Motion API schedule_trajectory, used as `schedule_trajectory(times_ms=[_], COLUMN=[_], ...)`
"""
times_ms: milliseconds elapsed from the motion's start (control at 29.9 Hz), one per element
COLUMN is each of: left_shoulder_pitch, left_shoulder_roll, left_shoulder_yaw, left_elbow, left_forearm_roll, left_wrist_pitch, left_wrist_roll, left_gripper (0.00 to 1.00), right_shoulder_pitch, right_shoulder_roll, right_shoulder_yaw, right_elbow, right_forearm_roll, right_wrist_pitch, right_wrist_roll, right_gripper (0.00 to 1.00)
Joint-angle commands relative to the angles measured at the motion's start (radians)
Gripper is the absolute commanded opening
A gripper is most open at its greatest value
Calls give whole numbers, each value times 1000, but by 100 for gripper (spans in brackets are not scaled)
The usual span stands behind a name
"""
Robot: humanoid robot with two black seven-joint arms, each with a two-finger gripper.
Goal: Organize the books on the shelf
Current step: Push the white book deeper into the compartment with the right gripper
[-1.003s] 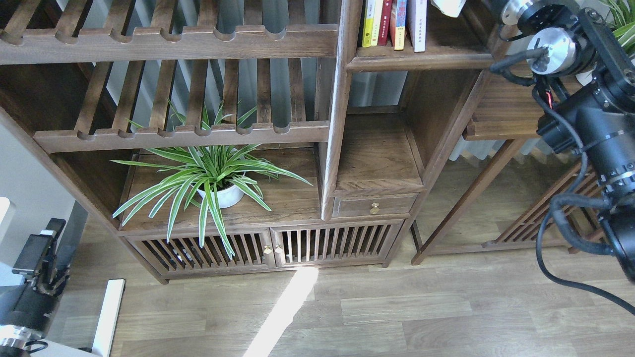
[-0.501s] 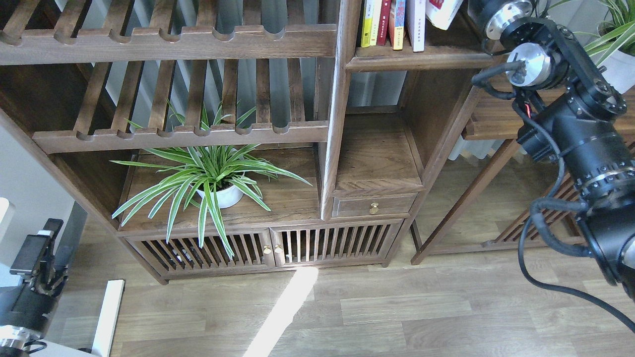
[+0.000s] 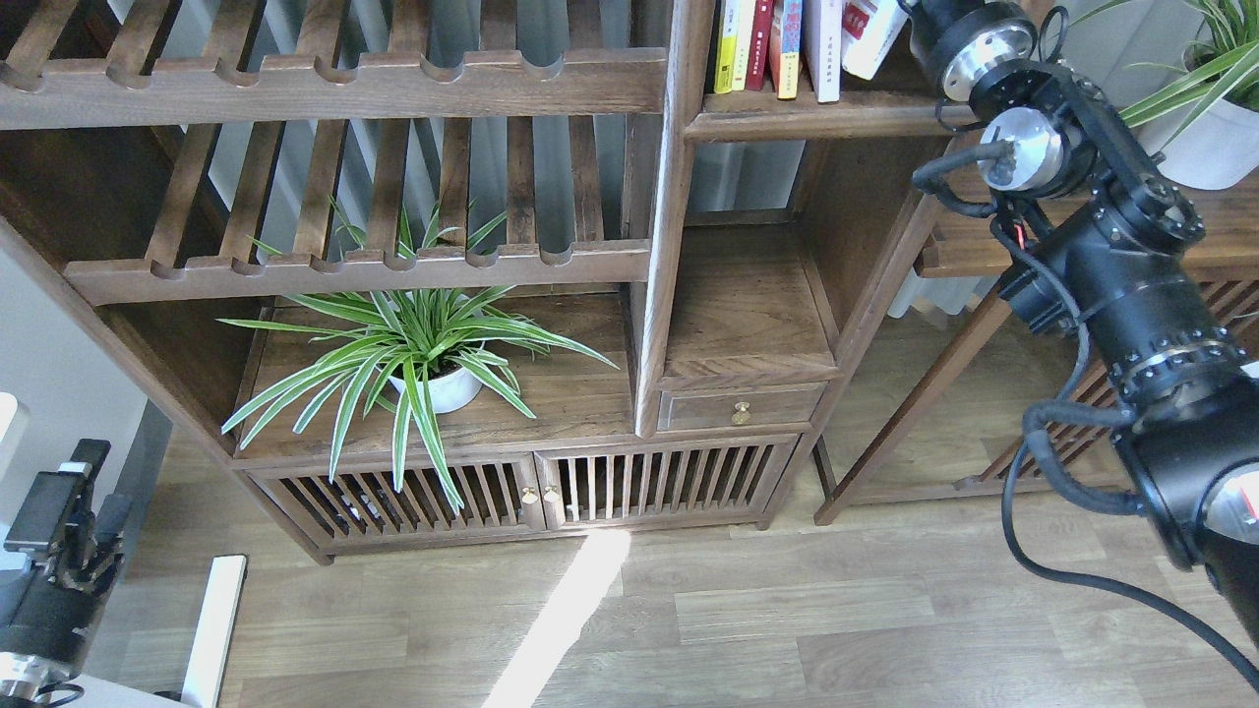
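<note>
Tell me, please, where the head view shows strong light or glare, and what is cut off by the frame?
Head view: a bright sunlight streak washes out the floor; the books on the shelf are cropped by the top edge, as is the right arm's far end.

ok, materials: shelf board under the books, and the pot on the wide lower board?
Shelf board: looks like dark-stained solid wood, visible grain, low sheen. Pot: smooth white, probably glazed ceramic, though plastic can't be ruled out; leaves hide much of it.
</note>
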Motion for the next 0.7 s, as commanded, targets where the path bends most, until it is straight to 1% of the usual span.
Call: schedule_trajectory(times_ms=[0, 267, 535, 602, 669], left_shoulder_pitch=[6, 6, 5, 0, -4], left_shoulder_roll=[0, -2, -3, -3, -3], left_shoulder_yaw=[-9, -14, -12, -11, -11], left_elbow=[-1, -9, -4, -3, -3], left_forearm_roll=[0, 1, 1, 3, 3], left_wrist_pitch=[0, 0, 0, 0, 0], left_wrist_roll=[-1, 0, 0, 2, 2], left_gripper=[98, 98, 98, 98, 98], right_shoulder_pitch=[11, 59, 60, 59, 56], right_shoulder_roll=[18, 35, 68, 78, 82], right_shoulder_yaw=[0, -8, -2, 1, -1], right_elbow=[-34, -124, -152, -153, -152], right_forearm_roll=[0, 1, 1, 1, 1], right_wrist_pitch=[1, 11, 12, 12, 12], right_wrist_roll=[15, 47, 81, 92, 95], right_gripper=[9, 9, 9, 11, 16])
